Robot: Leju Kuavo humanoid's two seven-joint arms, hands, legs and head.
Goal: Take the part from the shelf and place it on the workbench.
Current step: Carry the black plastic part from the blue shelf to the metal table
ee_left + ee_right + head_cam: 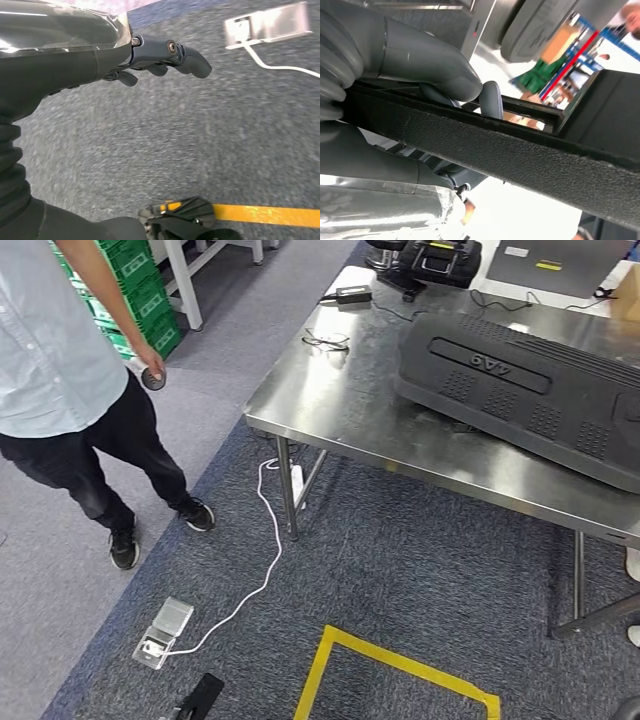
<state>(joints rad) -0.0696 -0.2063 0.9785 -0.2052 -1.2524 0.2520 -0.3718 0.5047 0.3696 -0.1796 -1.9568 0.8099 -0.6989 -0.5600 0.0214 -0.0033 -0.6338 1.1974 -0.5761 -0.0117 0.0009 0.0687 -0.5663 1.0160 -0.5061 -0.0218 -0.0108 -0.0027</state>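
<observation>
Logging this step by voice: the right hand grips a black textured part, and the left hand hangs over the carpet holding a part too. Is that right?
Not quite. The left hand hangs over the grey carpet but holds nothing, as the left wrist view shows. The right hand does grip the black textured part.

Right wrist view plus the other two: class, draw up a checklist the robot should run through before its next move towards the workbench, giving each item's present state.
1. Right hand grips the black part: ok.
2. Left hand holds nothing, hanging over the carpet: ok.
3. Bare steel on the workbench beside the large black panel: ok.
4. Person stands apart from the workbench: ok.
5. White cable lies on the floor by the table leg, probably a trip risk: not ok.
6. The part's far end clears the workbench: cannot tell.
</observation>
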